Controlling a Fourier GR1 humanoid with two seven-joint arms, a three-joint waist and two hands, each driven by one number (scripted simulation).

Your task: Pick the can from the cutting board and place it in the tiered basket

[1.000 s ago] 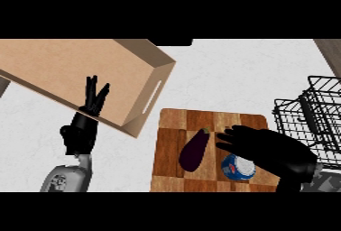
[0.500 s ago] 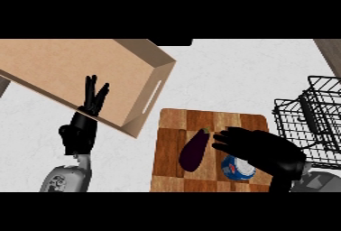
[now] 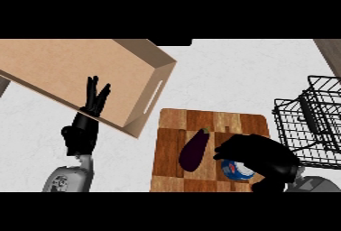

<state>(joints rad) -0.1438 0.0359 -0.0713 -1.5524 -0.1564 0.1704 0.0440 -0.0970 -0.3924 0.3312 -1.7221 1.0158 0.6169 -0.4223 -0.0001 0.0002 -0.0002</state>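
A blue and white can [image 3: 237, 170] stands on the wooden cutting board [image 3: 174, 171], near its lower right part. My right hand [image 3: 261, 153] covers the can from above and from the right, its fingers curled down round the can's far side, so only the can's left part shows. A dark purple eggplant [image 3: 194, 149] lies on the board just left of the can. The black wire tiered basket [image 3: 313, 119] stands at the right edge. My left hand [image 3: 90, 108] rests open at the left, fingers up.
A large tan wooden tray [image 3: 143, 108] lies tilted across the upper left, its corner close to the board's top left. White counter shows between the board and the basket, and above the board.
My right hand has drawn back slightly toward me and its fingers have curled in over the can. The left hand, can and eggplant have stayed put.
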